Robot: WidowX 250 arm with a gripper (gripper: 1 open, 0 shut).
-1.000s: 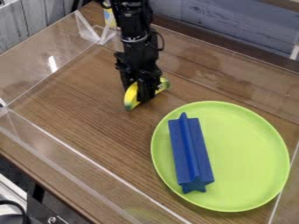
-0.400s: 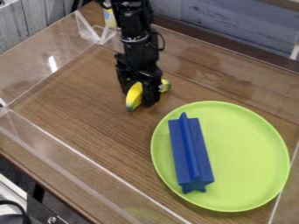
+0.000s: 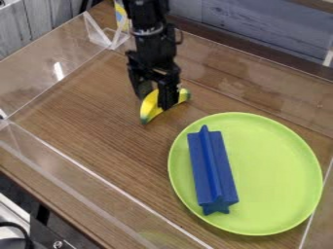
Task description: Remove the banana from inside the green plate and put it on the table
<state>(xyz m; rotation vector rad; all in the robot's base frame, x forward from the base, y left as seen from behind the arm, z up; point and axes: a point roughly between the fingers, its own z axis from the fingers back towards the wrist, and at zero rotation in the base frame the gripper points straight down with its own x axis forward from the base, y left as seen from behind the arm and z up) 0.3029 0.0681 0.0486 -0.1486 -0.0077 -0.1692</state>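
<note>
Retreat is the step in hand — the gripper [image 3: 155, 93] stands spread and empty just above the banana [image 3: 159, 105], which lies on the table [image 3: 92, 126] clear of the green plate [image 3: 279, 160] — so lifting straight up should avoid nudging it.

No text, label, brand, number or sign can be read anywhere in the frame. The plate [image 3: 279, 195], the block [image 3: 209, 171] on it and the table [image 3: 92, 126] show plain surfaces without markings.
</note>
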